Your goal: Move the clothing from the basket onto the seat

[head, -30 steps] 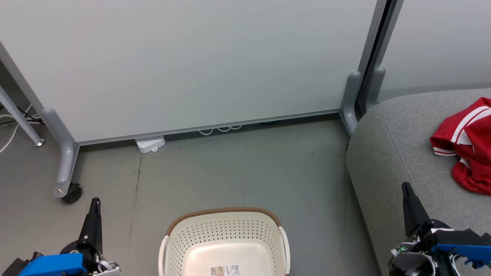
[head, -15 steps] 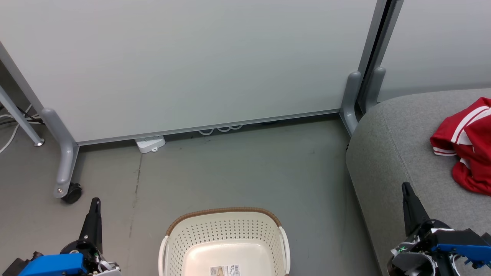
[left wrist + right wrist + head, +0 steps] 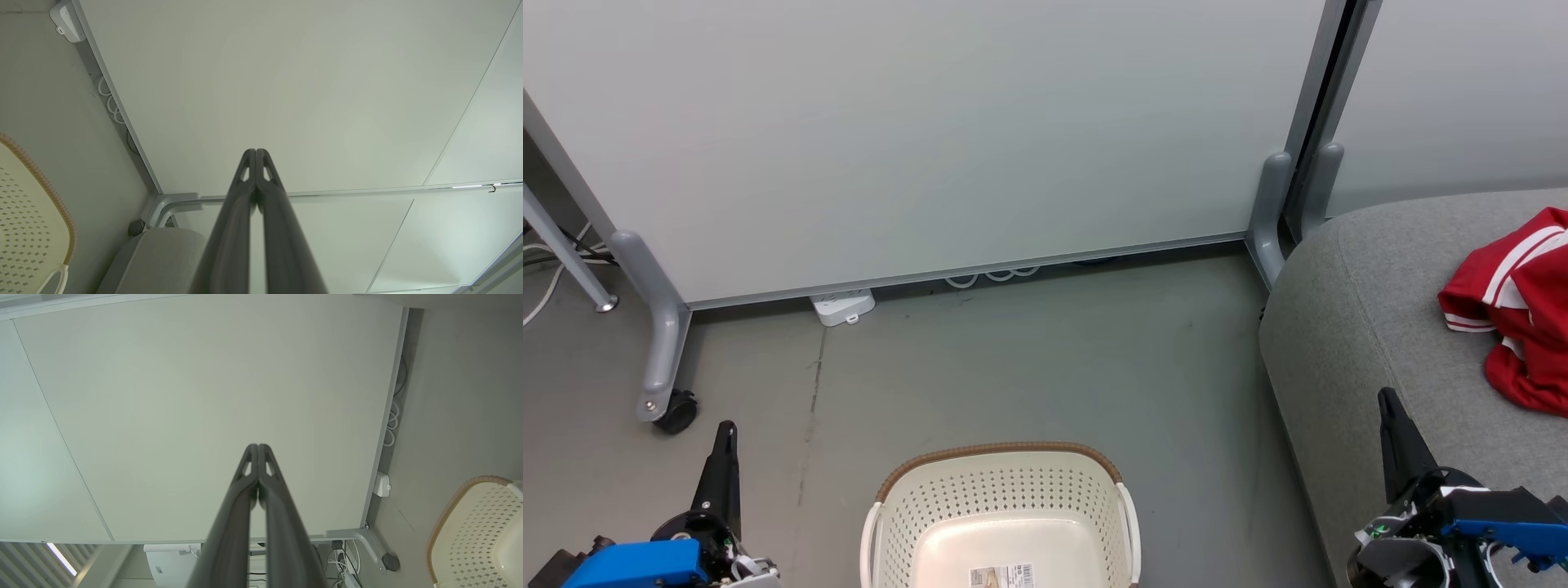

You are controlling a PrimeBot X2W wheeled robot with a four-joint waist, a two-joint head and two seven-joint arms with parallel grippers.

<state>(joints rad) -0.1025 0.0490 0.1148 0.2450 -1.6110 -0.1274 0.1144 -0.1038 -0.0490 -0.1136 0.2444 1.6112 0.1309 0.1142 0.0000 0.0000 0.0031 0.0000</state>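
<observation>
Near left, left gripper (image 3: 726,429): clenched tip to tip, nothing in it. It points far, over bare floor (image 3: 1013,359), left of the basket (image 3: 1005,450) and apart from it.
near right, right gripper (image 3: 1385,398): also clenched and empty, over the near left corner of the seat (image 3: 1347,327).
basket: near centre, on the floor. The visible part is bare except for a label (image 3: 1002,576) on the bottom. Its near end is cropped by the frame.
clothing (image 3: 1515,318): red heap on the seat, far right, well apart from both grippers. It runs out of frame on the right.
status (my read): transfer looks done, unless something lies in the unseen near end of the basket.
risk 1: calling it finished on a partial look, so a garment gets missed. Cause: head view crops the basket.
risk 2: dipping into the basket with jaws clenched would poke the fabric with no grab. Cause: no release before descent.
risk 3: left arm swinging right clips the basket. It looks light and would likely skid on the floor.
risk 4: right arm sweeping right across the seat snags the loose heap and drags it. Can't tell how close the heap sits to a seat edge.
</observation>
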